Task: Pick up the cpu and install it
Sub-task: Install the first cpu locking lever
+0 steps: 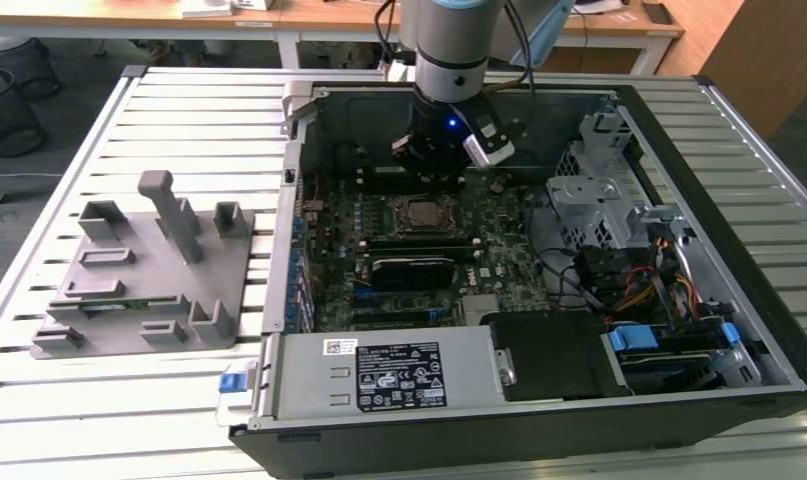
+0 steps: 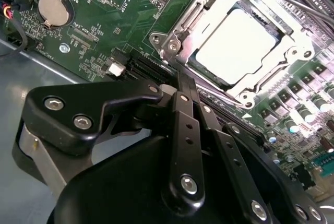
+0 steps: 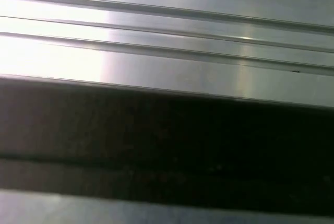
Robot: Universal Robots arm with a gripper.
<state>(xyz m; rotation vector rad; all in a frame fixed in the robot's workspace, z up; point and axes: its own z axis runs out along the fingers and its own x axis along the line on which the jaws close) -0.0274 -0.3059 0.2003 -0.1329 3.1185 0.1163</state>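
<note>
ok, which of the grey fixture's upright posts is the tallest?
The slim post at the middle of the grey fixture, beside the case; the other blocks are squat.

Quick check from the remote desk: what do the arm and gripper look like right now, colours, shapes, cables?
The arm is a silver-grey cylinder with a light blue joint cap, black cables running alongside it and a small blue light near the wrist. The gripper is matte black, built of flat linkage bars joined by shiny silver screws.
</note>
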